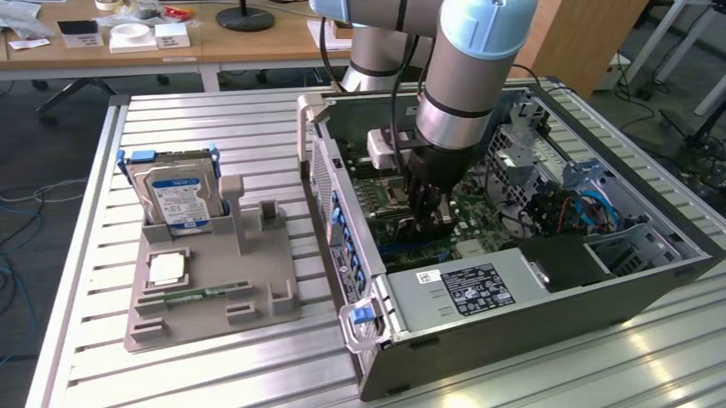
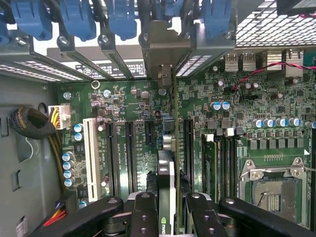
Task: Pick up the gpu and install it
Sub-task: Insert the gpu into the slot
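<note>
**GPU carried into the case, seating not yet confirmed**

In the wrist view, the claw [image 2: 167,217] is seen closed narrowly on the gpu [image 2: 167,182], which is held edge-on between the black fingers [image 2: 143,212], its silver end bracket [image 2: 165,74] reaching towards the rear slot openings. The card is lined up over the motherboard [image 2: 138,128], between the black expansion slots. The pick-up is judged done; whether the card is pressed fully home cannot be told.

In the exterior view, the parts holder [image 1: 204,289] near the table's [image 1: 91,340] front edge is left with the hard drive [image 1: 172,195], the CPU and the RAM stick [image 1: 199,295]. To the right, the arm is lowered into the open computer case [image 1: 499,331].
</note>
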`<state>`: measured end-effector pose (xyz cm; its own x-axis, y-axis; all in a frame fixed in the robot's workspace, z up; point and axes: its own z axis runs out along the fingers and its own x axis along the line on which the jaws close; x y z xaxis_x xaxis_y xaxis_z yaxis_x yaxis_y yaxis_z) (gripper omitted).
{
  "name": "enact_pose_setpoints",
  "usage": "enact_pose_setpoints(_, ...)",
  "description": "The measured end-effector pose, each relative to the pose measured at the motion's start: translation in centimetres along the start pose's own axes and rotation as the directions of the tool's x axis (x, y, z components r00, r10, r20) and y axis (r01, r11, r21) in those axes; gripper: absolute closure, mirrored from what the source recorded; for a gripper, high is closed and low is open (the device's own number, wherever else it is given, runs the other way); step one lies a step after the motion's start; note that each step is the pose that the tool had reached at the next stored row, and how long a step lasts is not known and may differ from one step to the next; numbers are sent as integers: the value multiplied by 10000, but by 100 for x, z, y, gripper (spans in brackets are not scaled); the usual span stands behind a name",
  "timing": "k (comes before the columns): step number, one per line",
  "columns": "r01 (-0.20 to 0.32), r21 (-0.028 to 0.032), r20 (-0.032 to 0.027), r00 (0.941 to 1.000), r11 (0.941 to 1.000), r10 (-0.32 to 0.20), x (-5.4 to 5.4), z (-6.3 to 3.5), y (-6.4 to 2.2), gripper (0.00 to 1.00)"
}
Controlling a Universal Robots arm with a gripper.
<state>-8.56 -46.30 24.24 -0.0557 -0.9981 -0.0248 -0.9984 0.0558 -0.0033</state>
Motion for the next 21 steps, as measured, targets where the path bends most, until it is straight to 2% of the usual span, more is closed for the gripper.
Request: enact_pose_setpoints(21,-1,2,13,10000,10000,1,2,1,1,73)
